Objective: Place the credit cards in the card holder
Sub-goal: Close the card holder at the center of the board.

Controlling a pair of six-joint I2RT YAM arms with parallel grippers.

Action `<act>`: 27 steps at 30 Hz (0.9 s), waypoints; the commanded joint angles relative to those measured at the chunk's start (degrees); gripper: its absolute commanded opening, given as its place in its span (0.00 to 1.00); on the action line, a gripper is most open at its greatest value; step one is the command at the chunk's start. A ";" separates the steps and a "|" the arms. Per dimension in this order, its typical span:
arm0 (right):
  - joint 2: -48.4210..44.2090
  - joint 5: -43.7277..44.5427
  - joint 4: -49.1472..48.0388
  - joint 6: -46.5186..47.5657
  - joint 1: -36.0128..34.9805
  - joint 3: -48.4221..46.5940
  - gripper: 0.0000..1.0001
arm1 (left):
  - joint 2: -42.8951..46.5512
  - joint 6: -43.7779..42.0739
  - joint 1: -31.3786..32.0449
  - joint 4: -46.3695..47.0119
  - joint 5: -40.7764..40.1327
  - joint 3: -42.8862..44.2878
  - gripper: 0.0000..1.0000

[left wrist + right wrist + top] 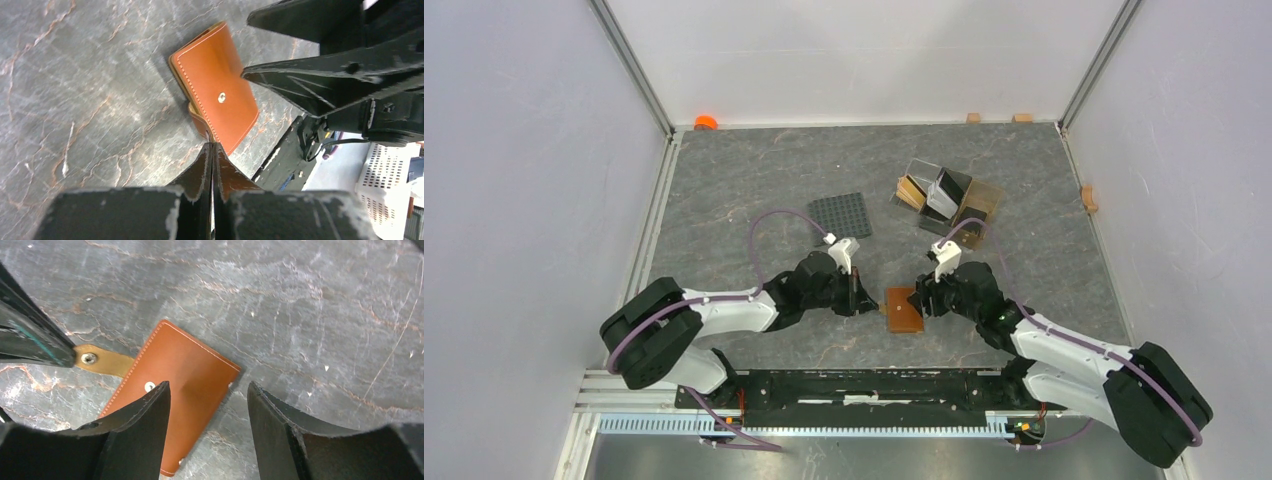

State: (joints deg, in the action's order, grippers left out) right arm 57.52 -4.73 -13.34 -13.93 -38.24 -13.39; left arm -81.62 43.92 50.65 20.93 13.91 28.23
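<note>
- The left gripper (212,146) is closed and pinches the strap (106,361) of the card holder (215,82).
- The right gripper (207,407) hangs partly open over the card holder, which lies on the tabletop (325,315).

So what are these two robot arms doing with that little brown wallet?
Both arms are working at the brown card holder, which lies on the table near their bases. The left claw is shut on its snap tab, which sticks out to one side. The right claw is open and straddles the wallet's body. Neither claw holds a card. The cards seem to sit in the clear stand further back, so none has gone in yet.
</note>
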 commanded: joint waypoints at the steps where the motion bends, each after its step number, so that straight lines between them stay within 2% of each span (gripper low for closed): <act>1: 0.92 -5.31 0.74 -2.53 3.82 1.72 0.62 | -0.65 -3.97 0.24 0.78 2.52 4.05 0.02; 10: 6.57 -14.36 -7.14 -6.48 7.59 5.67 0.58 | -6.12 -5.40 0.32 -0.34 4.96 8.88 0.02; 27: 10.86 -15.60 -10.47 -6.71 7.63 7.15 0.56 | -15.07 -4.86 0.41 -0.98 6.39 14.82 0.02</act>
State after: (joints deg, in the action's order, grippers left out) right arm 67.00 -19.40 -27.27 -19.99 -30.57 -8.40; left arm -95.59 40.84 50.76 19.11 19.64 40.88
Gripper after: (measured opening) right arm 0.558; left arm 0.029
